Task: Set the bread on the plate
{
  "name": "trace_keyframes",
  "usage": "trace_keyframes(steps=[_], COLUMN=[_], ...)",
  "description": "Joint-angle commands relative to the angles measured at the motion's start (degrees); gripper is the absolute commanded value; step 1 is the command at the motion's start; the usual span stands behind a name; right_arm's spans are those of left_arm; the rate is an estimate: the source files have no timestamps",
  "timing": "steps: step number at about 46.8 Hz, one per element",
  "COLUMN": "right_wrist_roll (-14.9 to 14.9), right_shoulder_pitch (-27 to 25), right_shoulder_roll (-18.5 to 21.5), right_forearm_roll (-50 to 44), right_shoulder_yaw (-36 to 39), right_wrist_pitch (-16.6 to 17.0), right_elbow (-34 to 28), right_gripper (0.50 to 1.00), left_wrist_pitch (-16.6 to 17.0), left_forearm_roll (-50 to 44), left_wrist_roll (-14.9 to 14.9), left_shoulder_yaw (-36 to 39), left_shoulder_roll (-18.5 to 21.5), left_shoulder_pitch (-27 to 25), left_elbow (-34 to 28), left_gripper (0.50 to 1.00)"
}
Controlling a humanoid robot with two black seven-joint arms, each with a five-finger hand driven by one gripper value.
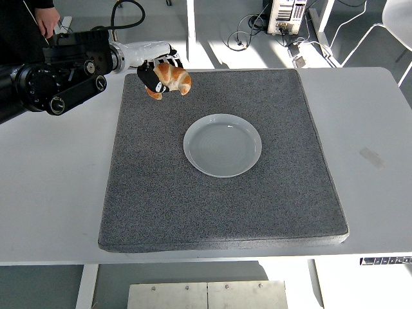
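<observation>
A golden-brown croissant, the bread point(174, 78), hangs in the air over the far left part of the grey mat point(219, 193). My left hand point(156, 72) is shut on it, black fingers curled round its left side. The black left arm comes in from the upper left edge. An empty pale grey plate point(223, 145) lies on the mat, to the right of the hand and nearer to me. My right arm is out of sight.
The grey mat covers most of the white table point(373, 154). A person's hand point(48, 19) shows at the top left, beyond the table. Cables and a computer case point(286, 14) lie on the floor behind.
</observation>
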Motion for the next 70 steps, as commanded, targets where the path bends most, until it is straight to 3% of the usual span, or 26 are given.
trace_keyframes(steps=[1,11,23,49,70], right_wrist_roll=[-0.1,0.0,0.0,0.0,0.0], right_shoulder_pitch=[0.0,0.0,-0.1,0.1,0.2], right_shoulder_roll=[0.0,0.0,0.0,0.0,0.0], right_forearm_roll=[0.0,0.0,0.0,0.0,0.0], right_shoulder_yaw=[0.0,0.0,0.0,0.0,0.0], right_wrist_pitch=[0.0,0.0,0.0,0.1,0.1], right_elbow=[0.0,0.0,0.0,0.2,0.1], right_gripper=[1.000,1.000,1.000,1.000,1.000], left_wrist_pitch=[-1.1,-2.4,-3.6,-3.3,-3.3], left_forearm_roll=[-0.5,-1.8,-1.8,-0.3,1.1], left_wrist_roll=[-0.8,-1.3,-2.5,-2.4,-2.9], left_shoulder_yaw=[-0.3,-0.2,0.2,1.5,4.0], left_shoulder_roll=[0.1,-3.7,-12.3,-12.3,-12.3], left_shoulder_pitch=[-2.5,-8.3,-7.5,1.7,6.1], left_elbow=[0.0,-0.7,-0.6,-0.1,0.0], left_gripper=[0.500,0.500,0.500,0.500,0.500])
